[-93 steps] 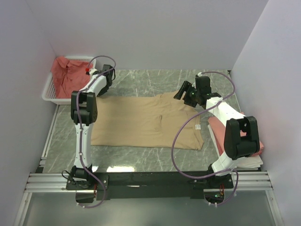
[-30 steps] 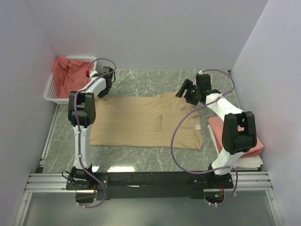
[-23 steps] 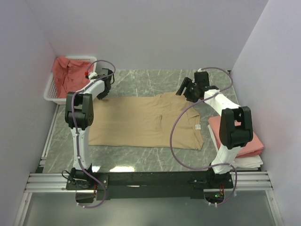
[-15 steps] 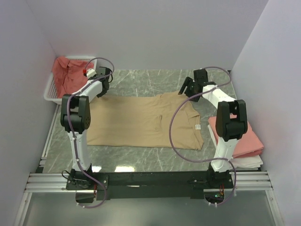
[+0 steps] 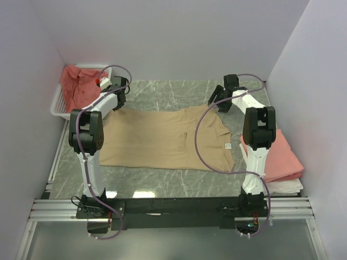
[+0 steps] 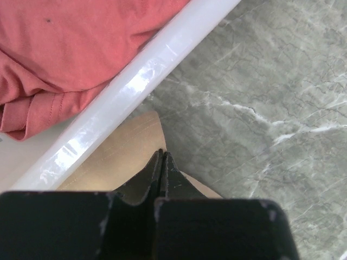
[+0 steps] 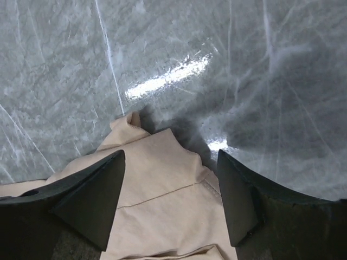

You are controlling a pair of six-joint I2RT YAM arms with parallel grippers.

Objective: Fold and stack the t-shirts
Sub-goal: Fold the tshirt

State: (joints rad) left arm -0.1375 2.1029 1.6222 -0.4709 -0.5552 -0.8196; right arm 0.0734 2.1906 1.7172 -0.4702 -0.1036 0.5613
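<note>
Got the tan t-shirt (image 5: 162,141) spread flat on the marble worktop (image 5: 162,93), long axis running left to right between the two arms. Left end effector (image 5: 117,103) clamped fully together at the shirt's far left corner, right beside the white mesh basket (image 5: 56,106) of pink t-shirts (image 5: 76,86). Tips sitting over tan cloth there, but can't tell whether any is actually pinched. Right end effector (image 5: 219,102) gaping wide over the far right corner, looks like a sleeve, with cloth lying straight below and between the fingers and nothing grabbed yet. Easily the nearer arm for that corner, so probably just a short drop and a squeeze. Also spotting a folded pink t-shirt (image 5: 282,160) parked near the right end.
</note>
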